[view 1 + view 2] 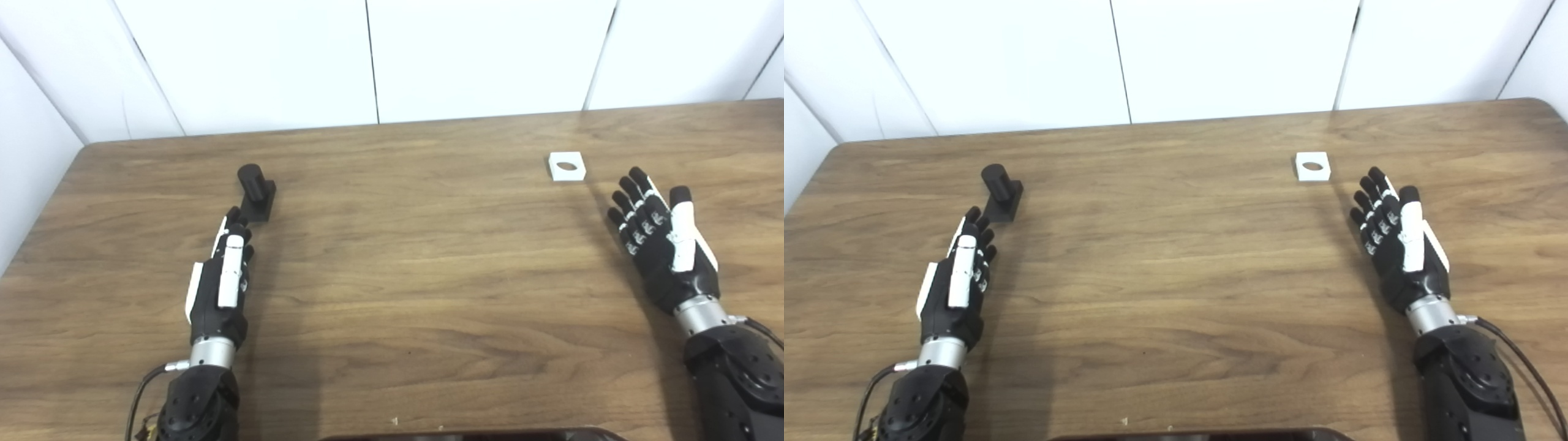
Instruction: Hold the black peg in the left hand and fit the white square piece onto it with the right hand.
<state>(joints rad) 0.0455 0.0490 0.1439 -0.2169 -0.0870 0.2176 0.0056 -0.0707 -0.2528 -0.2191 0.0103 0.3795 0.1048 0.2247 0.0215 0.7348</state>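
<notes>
Status: 0 of 2 steps done. Our left hand is empty, fingers extended, tips just short of the peg, which stands on the table. Right hand is empty, fingers spread, near the white piece. Remaining: grasp both, then fit.

This looks like a robotics lab or test bench rather than a home or shop. A bare wood-grain table is boxed in by plain white panels standing just beyond its far edge, well ahead of both hands, and along the side outboard of the left hand. Exposed cables trail from the robot's wrists behind both hands, suiting a trial rig.
</notes>
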